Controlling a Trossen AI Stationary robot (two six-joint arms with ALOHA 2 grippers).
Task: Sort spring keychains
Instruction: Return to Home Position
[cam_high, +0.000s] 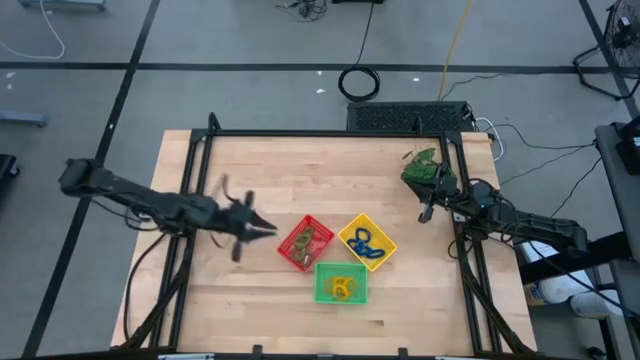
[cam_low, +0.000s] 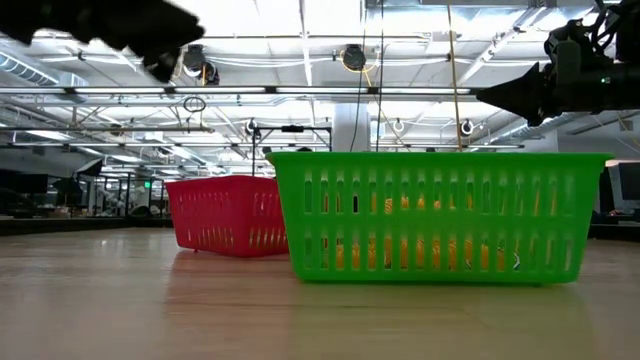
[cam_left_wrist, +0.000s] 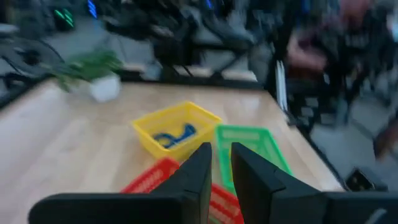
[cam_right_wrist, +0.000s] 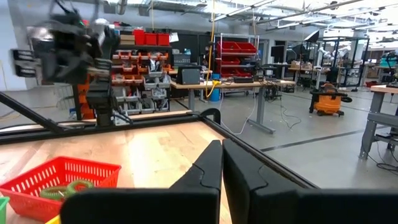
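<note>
Left gripper (cam_high: 268, 229): fingers parted by a narrow slit, empty; the spring keychains (cam_high: 342, 288) lie in the trays (cam_high: 317, 283) just ahead of it. Right gripper (cam_high: 424, 212): closed, empty, well apart from them. Advise retracting the left arm high, clear of the tray rims.

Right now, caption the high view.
Spring keychains sorted in red tray, yellow tray, green tray; left hand beside them, right hand by plant.

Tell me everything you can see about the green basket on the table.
The green basket is a rectangular plastic bin with vertically slotted walls and a solid rim. It stands upright on the wooden table, nearest the table-level camera, close in front of the red basket and yellow basket. Yellow spring keychains lie inside, showing through the slots. The left claw and right claw are both clear of it.
</note>
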